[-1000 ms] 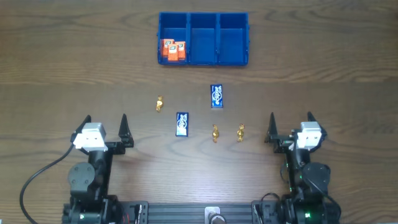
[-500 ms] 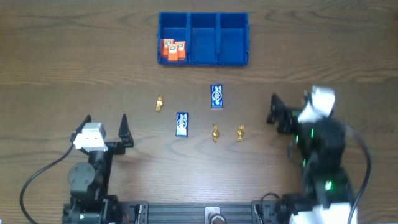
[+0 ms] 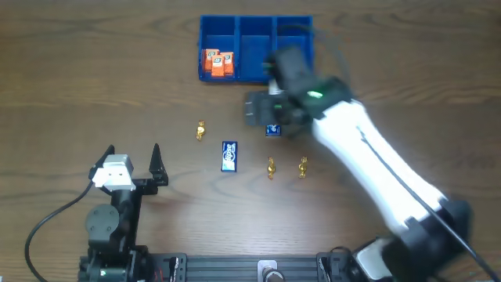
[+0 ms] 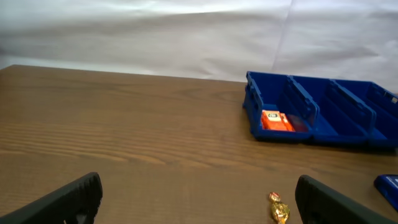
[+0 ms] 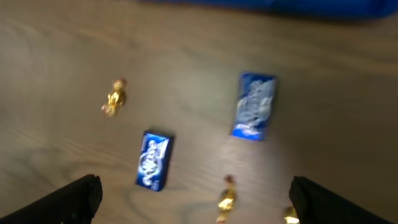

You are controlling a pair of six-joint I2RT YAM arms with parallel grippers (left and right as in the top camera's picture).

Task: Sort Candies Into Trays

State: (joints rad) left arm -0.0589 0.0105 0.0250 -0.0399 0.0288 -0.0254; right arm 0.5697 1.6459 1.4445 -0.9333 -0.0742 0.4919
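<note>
Wood bench point(image 3: 70, 70): my right hand point(image 5: 196, 193) hangs open over a blue bar point(image 5: 254, 106), seemingly to grab it; left hand point(image 4: 198, 183) open too.

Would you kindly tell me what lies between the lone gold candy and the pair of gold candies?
One blue-wrapped candy lies between the lone gold candy and the gold pair, as the top view shows.

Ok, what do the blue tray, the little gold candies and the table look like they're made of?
blue tray: likely moulded plastic; uniform colour, thin rigid dividers, slight sheen.
gold candies: probably foil wrappers; shiny, crinkled, with twisted ends.
table: wood or a wood-look laminate; brown grain lines, fairly matt. The pictures cannot settle which.
</note>
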